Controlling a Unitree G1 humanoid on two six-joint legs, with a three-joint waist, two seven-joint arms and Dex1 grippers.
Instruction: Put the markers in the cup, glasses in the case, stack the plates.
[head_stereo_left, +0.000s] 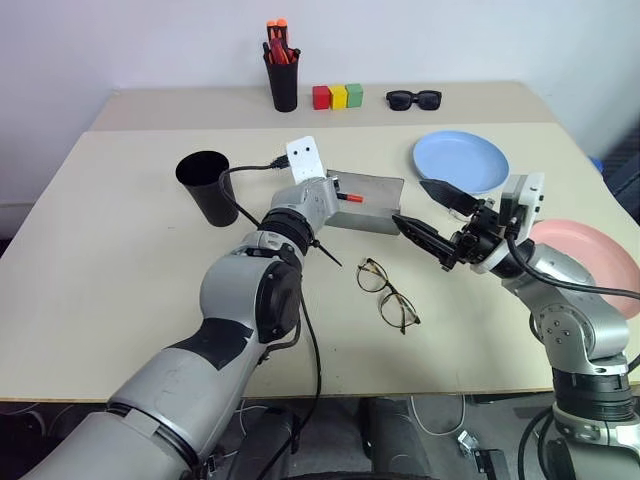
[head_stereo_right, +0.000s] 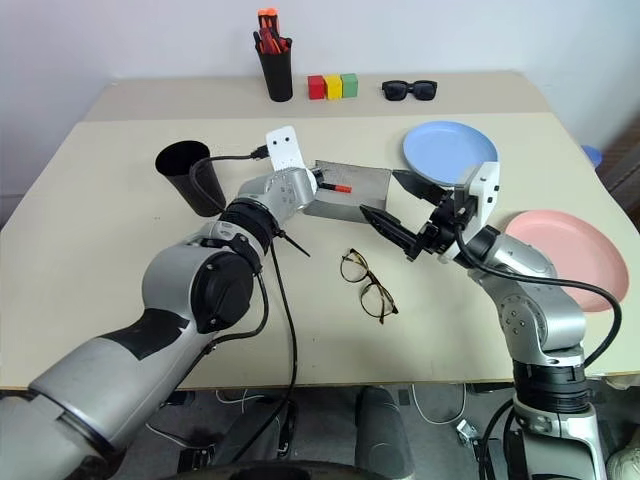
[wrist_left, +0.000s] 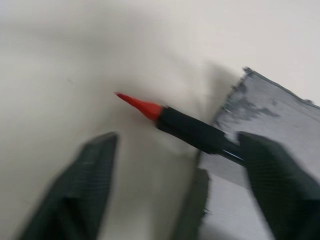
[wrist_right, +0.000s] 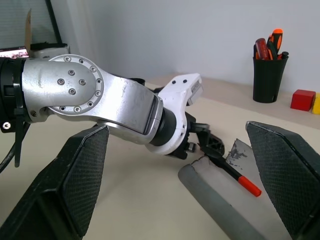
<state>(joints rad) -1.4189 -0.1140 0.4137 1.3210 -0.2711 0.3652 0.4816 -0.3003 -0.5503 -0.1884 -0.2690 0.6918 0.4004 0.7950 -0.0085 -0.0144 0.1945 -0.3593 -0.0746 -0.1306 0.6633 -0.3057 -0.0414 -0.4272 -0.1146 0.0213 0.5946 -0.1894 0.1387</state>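
- Because it has to take the markers, the wide matte black plastic cup (head_stereo_left: 207, 180) stands upright and open toward the far left of the beige table (head_stereo_left: 120, 260).
- The left arm reaches forward, wrist tipped down; the left gripper (wrist_left: 175, 150) stands half open around the black red-tipped marker (wrist_left: 187, 131), one finger against it and the other clear. I judge it is closing for a pick.
- That marker lies across the left end of the open grey hard-shell case (head_stereo_left: 375, 200), mid-table.
- Thin wire-rimmed glasses (head_stereo_left: 388, 293) lie nearer the front edge, not yet cased.
- The right arm is bent; the right gripper (head_stereo_left: 412, 200) hovers wide open and empty.
- The light blue plate (head_stereo_left: 462, 160) and the salmon pink plate (head_stereo_left: 600, 260) lie apart by the right edge.
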